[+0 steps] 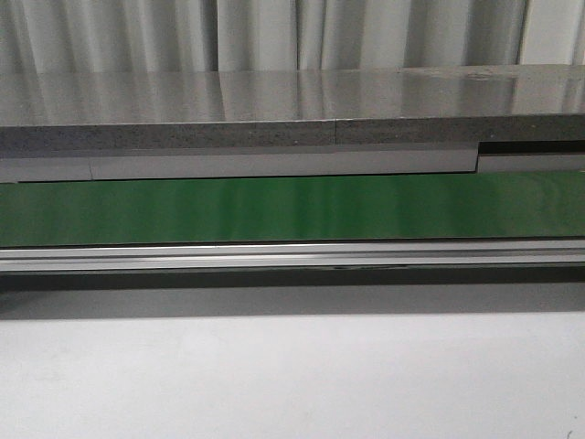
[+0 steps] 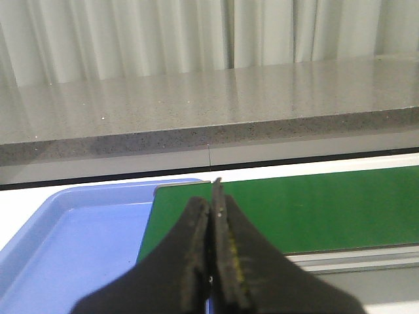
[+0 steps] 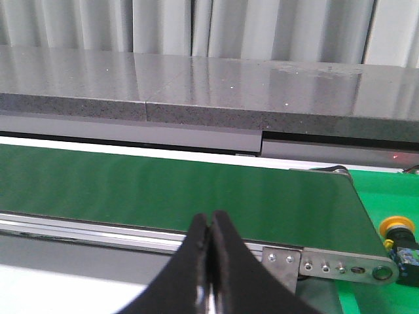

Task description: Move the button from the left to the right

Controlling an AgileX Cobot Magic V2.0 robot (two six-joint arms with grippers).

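Note:
The button [image 3: 399, 227] shows only in the right wrist view, at the frame's edge. Its yellow-orange cap sits on a black body, and it rests on a bright green surface just past the end of the conveyor belt [image 3: 196, 190]. My right gripper [image 3: 211, 219] is shut and empty, over the belt's near rail and well apart from the button. My left gripper [image 2: 213, 203] is shut and empty, over the other end of the belt [image 2: 314, 209], beside a blue tray [image 2: 72, 242]. Neither gripper shows in the front view.
The green belt [image 1: 292, 208] runs across the front view behind an aluminium rail [image 1: 292, 254]. A grey stone ledge [image 1: 274, 114] and pale curtains stand behind it. A white tabletop [image 1: 292, 384] lies in front. The belt's end bracket [image 3: 327, 265] carries screws.

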